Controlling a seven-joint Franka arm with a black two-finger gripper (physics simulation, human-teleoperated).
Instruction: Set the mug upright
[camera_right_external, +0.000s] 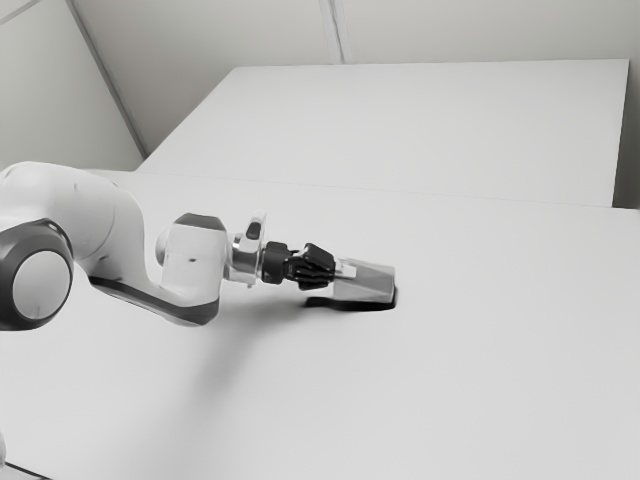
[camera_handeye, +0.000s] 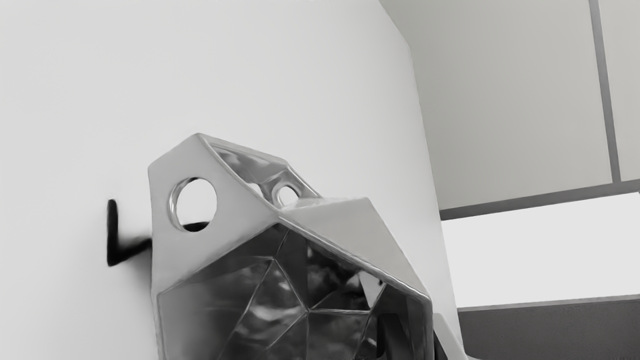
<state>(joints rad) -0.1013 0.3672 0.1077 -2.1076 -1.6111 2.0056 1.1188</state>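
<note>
At the bench (camera_right_external: 480, 380), mug (camera_right_external: 372, 284) is on its side, mouth facing my claw (camera_right_external: 343, 270). Claw is at the rim; I cannot tell whether it is open or closed.

Gleams like polished metal inside the mug (camera_handeye: 270, 295), glossy and mirror-like across smooth, flat facets. Turns paler and more satin on the outer faces, just as smooth. Looks even and matt across the white desk (camera_right_external: 480, 400). Shows a soft sheen, like smooth plastic, on the white arm (camera_right_external: 75, 205). Seems to be black plastic on the hand (camera_right_external: 345, 270), perhaps semi-matt, though too small to tell surely.
</note>
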